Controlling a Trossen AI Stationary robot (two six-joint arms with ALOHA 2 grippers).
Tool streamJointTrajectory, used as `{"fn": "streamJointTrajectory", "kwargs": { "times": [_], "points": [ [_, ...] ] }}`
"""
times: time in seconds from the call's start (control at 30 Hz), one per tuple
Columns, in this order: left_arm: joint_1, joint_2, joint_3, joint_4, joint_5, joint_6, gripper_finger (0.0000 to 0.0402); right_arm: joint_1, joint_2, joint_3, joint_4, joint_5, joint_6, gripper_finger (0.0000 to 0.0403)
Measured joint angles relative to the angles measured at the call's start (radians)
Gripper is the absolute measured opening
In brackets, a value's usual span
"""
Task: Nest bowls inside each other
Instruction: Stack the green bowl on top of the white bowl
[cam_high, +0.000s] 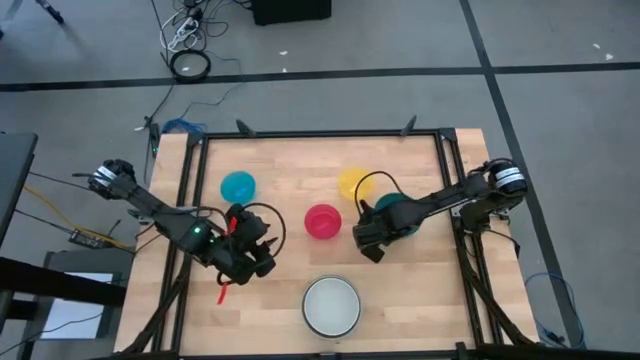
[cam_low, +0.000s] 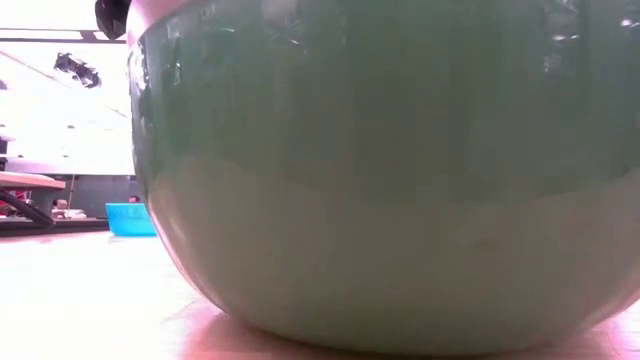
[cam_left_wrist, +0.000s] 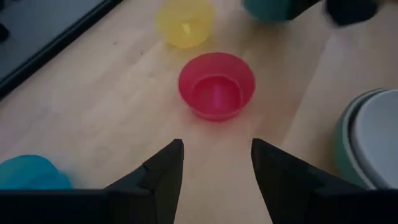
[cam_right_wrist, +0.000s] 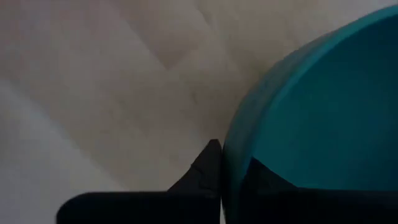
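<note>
The dark teal bowl (cam_high: 396, 206) stands right of centre, with my right gripper (cam_high: 373, 240) shut on its rim. A red-pink bowl (cam_high: 322, 221) sits mid-table, a yellow bowl (cam_high: 352, 182) behind it and a cyan bowl (cam_high: 238, 186) at the far left. Near the front edge a white bowl (cam_high: 331, 306) rests inside a larger green bowl (cam_low: 400, 200). My left gripper (cam_left_wrist: 217, 163) hovers open, left of and nearer than the red-pink bowl (cam_left_wrist: 216, 85), and holds nothing. My right gripper pinches the dark teal bowl's rim (cam_right_wrist: 239, 146) on the side toward the red-pink bowl. One finger (cam_right_wrist: 205, 168) is outside the wall and the other is inside the bowl. The fingers come from above, pointing steeply down. Whether the bowl's base is on the table does not show.
A black frame rail (cam_high: 320, 133) runs round the wooden table top. Bare wood lies between the red-pink bowl and the front stack, and at the near left. Both dark arms reach in from the sides above the table.
</note>
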Motion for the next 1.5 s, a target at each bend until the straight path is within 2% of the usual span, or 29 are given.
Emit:
{"fn": "streamJointTrajectory", "kwargs": {
  "times": [0.07,0.17,0.37,0.5,0.67,0.83,1.1,1.3,1.4,1.5],
  "points": [
    [0.006,0.0,0.0,-0.013,-0.014,0.0,0.0198,0.036,-0.035,0.058,-0.039,0.007,0.0,0.0003],
    [0.022,0.0,0.0,-0.016,-0.041,0.009,0.0198,0.098,-0.069,0.165,-0.01,-0.016,-0.058,0.0001],
    [0.08,-0.001,0.0,-0.016,-0.093,0.029,0.0198,0.222,-0.006,0.347,0.217,-0.054,-0.198,0.0001],
    [0.125,-0.006,0.006,-0.028,-0.094,0.053,0.0198,0.247,0.08,0.415,0.32,-0.127,-0.27,0.0001],
    [0.154,-0.015,0.061,-0.097,-0.096,0.067,0.0198,0.248,0.177,0.456,0.324,-0.287,-0.294,0.0002],
    [0.155,-0.027,0.122,-0.112,-0.111,0.119,0.0198,0.248,0.211,0.464,0.328,-0.342,-0.266,0.0043],
    [0.155,-0.048,0.16,-0.12,-0.115,0.155,0.0198,0.26,0.177,0.465,0.401,-0.346,-0.206,0.0128],
    [0.155,-0.06,0.159,-0.133,-0.113,0.155,0.0198,0.284,0.157,0.465,0.413,-0.355,-0.175,0.015],
    [0.155,-0.064,0.159,-0.15,-0.115,0.154,0.0198,0.284,0.131,0.465,0.38,-0.279,-0.185,0.0148],
    [0.155,-0.066,0.159,-0.172,-0.116,0.149,0.0198,0.284,0.105,0.465,0.358,-0.096,-0.221,0.0143]
  ]
}}
